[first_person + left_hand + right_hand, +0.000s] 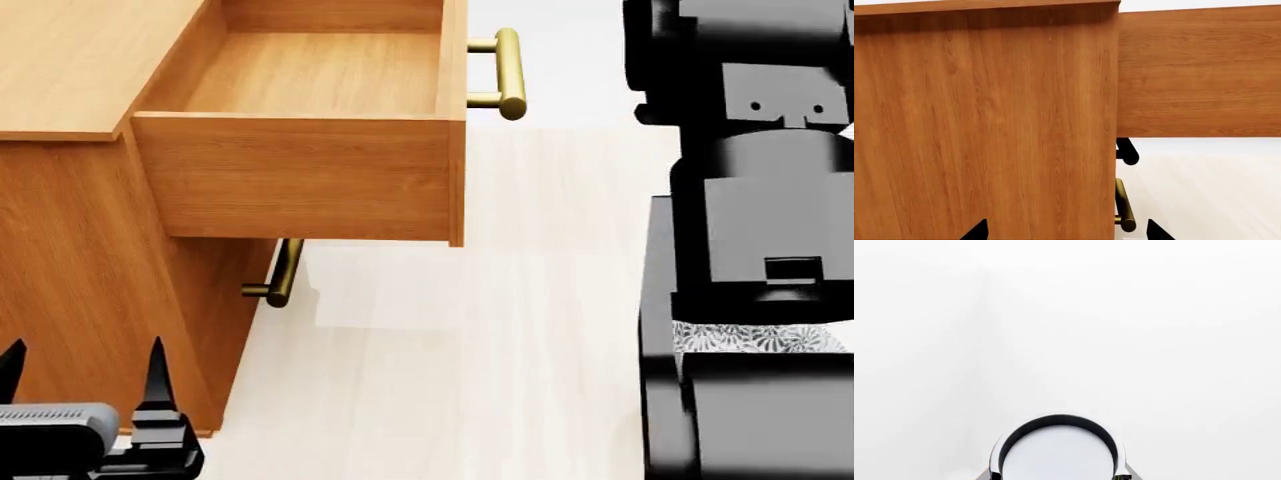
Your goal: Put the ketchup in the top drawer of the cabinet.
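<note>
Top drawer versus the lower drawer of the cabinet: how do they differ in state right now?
The top drawer is pulled out and open, its inside empty as far as shown; the lower drawer is shut. The top handle sticks far out; the lower handle sits under the open drawer. Both are orange-brown wood with brass bar handles.

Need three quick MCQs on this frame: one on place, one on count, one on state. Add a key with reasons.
1. Where is the lower handle?
A) lying on the floor
B) beneath the pulled-out top drawer
C) inside the drawer

2. How many brass handles show in the head view?
A) one
B) two
C) four

3. The top drawer is:
A) shut
B) open, holding a tin
C) open and empty

Key:
1 B, it sits on the cabinet front under the drawer's box.
2 B, the upper handle plus the lower one.
3 C, its bare wooden floor shows.
</note>
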Tool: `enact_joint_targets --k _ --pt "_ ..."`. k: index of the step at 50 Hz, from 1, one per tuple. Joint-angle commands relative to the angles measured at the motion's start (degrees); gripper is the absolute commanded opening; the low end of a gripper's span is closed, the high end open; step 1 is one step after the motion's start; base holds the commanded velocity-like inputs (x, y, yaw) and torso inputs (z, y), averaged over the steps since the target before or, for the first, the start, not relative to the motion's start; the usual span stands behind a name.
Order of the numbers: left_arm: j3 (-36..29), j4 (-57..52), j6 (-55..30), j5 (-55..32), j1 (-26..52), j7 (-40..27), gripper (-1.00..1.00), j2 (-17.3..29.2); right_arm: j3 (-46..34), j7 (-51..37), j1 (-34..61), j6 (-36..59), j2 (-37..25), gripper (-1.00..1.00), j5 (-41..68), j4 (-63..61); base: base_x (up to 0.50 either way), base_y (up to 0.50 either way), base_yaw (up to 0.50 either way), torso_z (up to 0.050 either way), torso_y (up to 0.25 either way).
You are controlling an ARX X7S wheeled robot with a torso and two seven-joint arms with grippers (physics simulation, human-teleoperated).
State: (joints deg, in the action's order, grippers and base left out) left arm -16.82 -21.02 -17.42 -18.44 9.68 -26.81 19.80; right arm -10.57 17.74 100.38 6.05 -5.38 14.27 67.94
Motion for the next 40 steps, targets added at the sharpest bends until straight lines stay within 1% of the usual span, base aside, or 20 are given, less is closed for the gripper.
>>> enact_joint_targets --k 1,7,11,21,26,30,31,33,36,37,40 --pt "-0.1 -0.4 0.1 -0.3 -0.2 -0.2 1.0 0.1 3.8 3.1 4.2 0.1 2.8 -1.0 -6.8 7.0 0.0 0.0 0.0 0.0 0.0" --pt "0.1 -0.6 0.2 -0.5 -0.5 -0.3 1.0 0.3 5.1 3.1 4.1 2.1 3.8 -1.0 -10.6 7.0 0.0 0.0 0.0 0.0 0.0" --pt "0.0 -1.3 -0.1 -0.6 -0.7 -0.4 1.0 0.5 3.7 3.3 4.5 4.8 4.4 -1.0 -13.4 7.0 0.0 0.0 0.0 0.0 0.0" --pt "-0.2 -1.5 -0.4 -0.7 -0.4 -0.5 1.0 0.6 4.0 3.2 4.8 10.3 5.3 -1.0 -11.7 7.0 0.0 0.0 0.0 0.0 0.001" --pt "-0.4 -0.8 -0.2 -0.7 -0.1 -0.4 1.0 0.6 -1.1 2.8 4.9 14.6 5.4 -1.0 -5.4 7.1 0.0 0.0 0.0 0.0 0.0" --pt "-0.4 -0.8 -0.1 -0.7 -0.2 -0.4 1.0 0.6 -6.7 4.0 4.9 17.4 5.4 -1.0 -0.6 7.1 0.0 0.0 0.0 0.0 0.0" --pt "-0.5 -0.7 -0.2 -0.7 -0.2 -0.4 1.0 0.6 -9.1 4.0 4.8 18.8 5.4 -1.0 0.7 7.0 0.0 0.0 0.0 0.0 0.0" --pt "-0.5 -0.3 0.3 -0.6 -0.3 -0.4 1.0 0.6 -13.5 5.5 4.6 19.0 5.4 -1.0 4.3 7.0 0.0 0.0 0.0 0.0 0.0" --pt "-0.5 -0.3 0.3 -0.6 -0.4 -0.4 1.0 0.6 -16.9 7.6 4.5 18.6 5.4 -1.0 7.7 7.0 0.0 0.0 0.0 0.0 0.0" --pt "-0.5 -0.4 0.3 -0.7 -0.4 -0.5 1.0 0.6 -19.0 10.1 4.6 17.3 5.4 -1.0 9.7 7.0 0.0 0.0 0.0 0.0 0.0" --pt "-0.6 -0.1 0.5 -0.7 -0.3 -0.3 1.0 0.6 -23.9 11.6 4.7 16.7 5.4 -1.0 13.9 7.0 0.0 0.0 0.0 0.0 0.0"
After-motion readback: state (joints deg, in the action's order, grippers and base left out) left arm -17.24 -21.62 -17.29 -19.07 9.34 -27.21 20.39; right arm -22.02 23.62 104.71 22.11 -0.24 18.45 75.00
